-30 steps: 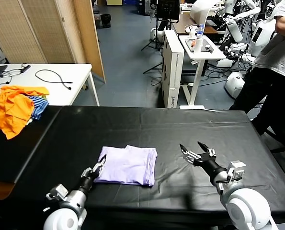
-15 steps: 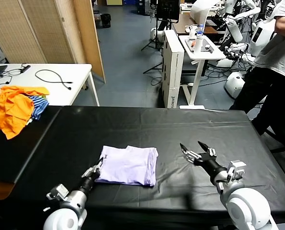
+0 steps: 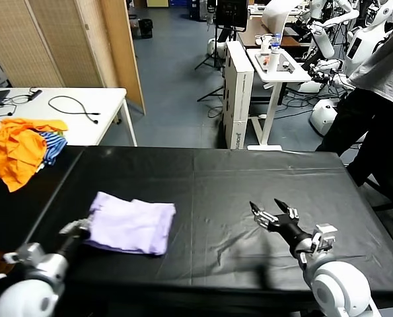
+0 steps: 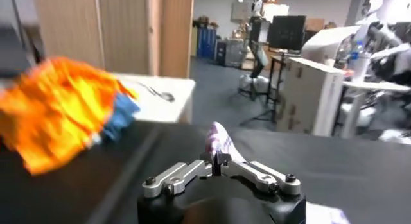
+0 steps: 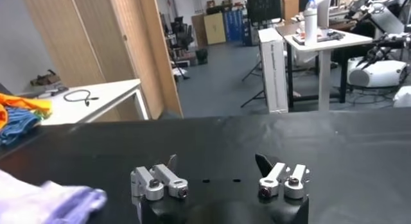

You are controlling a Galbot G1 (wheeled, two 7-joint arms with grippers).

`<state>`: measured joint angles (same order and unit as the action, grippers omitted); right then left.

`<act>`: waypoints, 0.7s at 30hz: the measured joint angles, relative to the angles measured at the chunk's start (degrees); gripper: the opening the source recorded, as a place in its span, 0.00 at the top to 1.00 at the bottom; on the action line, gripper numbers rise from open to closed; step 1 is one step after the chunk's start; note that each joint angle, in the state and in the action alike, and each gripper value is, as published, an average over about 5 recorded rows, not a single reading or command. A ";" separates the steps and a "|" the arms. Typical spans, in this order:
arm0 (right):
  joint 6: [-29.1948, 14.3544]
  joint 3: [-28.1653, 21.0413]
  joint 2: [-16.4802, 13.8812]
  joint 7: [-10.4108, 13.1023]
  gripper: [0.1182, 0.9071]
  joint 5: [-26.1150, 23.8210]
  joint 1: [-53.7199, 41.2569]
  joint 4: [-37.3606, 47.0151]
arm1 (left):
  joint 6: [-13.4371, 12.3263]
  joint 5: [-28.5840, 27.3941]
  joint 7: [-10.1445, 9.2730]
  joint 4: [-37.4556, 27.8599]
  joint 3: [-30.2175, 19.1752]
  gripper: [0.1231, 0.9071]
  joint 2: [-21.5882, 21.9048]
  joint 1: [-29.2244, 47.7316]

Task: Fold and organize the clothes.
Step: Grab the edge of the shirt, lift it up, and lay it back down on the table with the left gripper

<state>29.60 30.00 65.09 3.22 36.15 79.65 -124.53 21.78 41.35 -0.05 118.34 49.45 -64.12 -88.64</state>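
The clothes, a folded pale lavender T-shirt [image 3: 131, 225], lie on the black table [image 3: 249, 178] toward its left side. My left gripper [image 3: 84, 224] is shut on the shirt's near left edge. In the left wrist view a fold of lavender cloth [image 4: 220, 142] with purple print rises from between the shut fingers of that gripper [image 4: 216, 161]. My right gripper [image 3: 273, 212] hovers open over bare black cloth at the right, well away from the shirt. The right wrist view shows its fingers spread wide [image 5: 218, 163] and the shirt [image 5: 45, 199] off to one side.
Orange garments with a blue-striped cloth [image 3: 21, 148] lie at the table's far left end. A white table [image 3: 57, 109] with cables stands behind them. A person [image 3: 381, 99] stands past the right end, among desks and other robots.
The left gripper shut on the shirt's edge and dragged the folded shirt leftward across the table. The right gripper has barely moved.
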 joint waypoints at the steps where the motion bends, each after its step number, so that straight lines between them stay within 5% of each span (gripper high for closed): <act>1: 0.00 -0.15 0.05 0.00 0.00 -0.02 -0.04 0.04 | 0.01 0.27 -0.03 0.16 1.35 0.94 1.64 -0.40; 6: -0.01 -0.63 0.14 0.00 0.00 -0.15 -0.17 0.08 | 0.05 0.70 -0.67 1.66 7.53 0.94 8.07 -2.82; 12: -0.04 -0.74 0.02 -0.06 0.00 -0.41 0.26 0.06 | 1.60 2.52 -3.13 5.93 10.47 0.94 9.87 -5.77; 16: -0.04 -0.88 0.11 -0.07 0.00 -0.83 0.53 -0.02 | 3.13 4.81 -6.90 10.06 8.45 0.94 7.99 -5.77; 21: -0.04 -0.13 0.13 -0.13 0.00 -1.19 1.38 -0.57 | 4.40 6.38 -10.26 14.71 0.26 0.94 3.04 -3.06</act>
<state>29.57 29.87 65.21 3.09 34.96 81.03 -125.11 26.18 47.73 -10.31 133.04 49.71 -61.07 -91.70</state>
